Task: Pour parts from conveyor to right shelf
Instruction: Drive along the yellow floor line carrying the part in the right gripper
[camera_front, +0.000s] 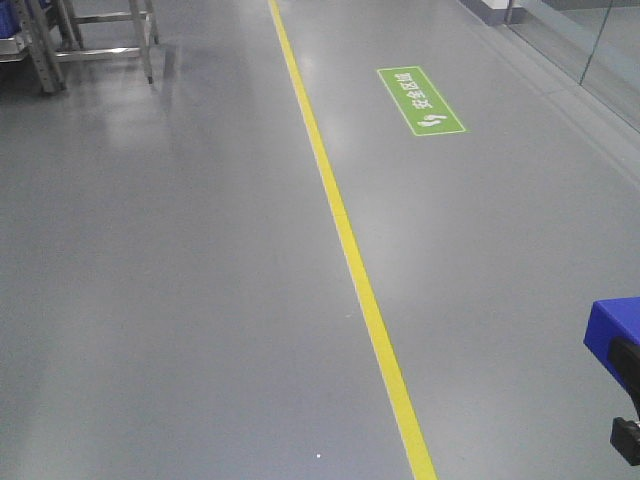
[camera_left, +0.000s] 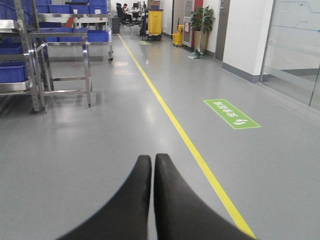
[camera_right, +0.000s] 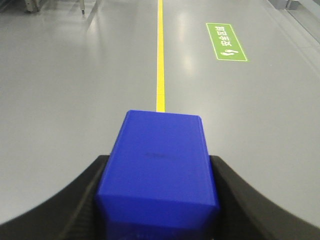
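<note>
Blue block (camera_right: 160, 150) clamped between fingers of right gripper (camera_right: 159, 162); left gripper (camera_left: 152, 161) pressed together, empty.

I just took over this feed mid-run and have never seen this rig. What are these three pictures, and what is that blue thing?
This is a wheeled robot with two arms. The front view looks down at the grey floor, crossed by a yellow line, with a green floor sign. The other two cameras sit on the wrists. The left wrist view shows the left gripper shut on nothing, with steel racks holding blue tubs at that picture's left edge. The right wrist view shows the right gripper clamped on a blue block, the part being carried. No conveyor is in view.
</note>
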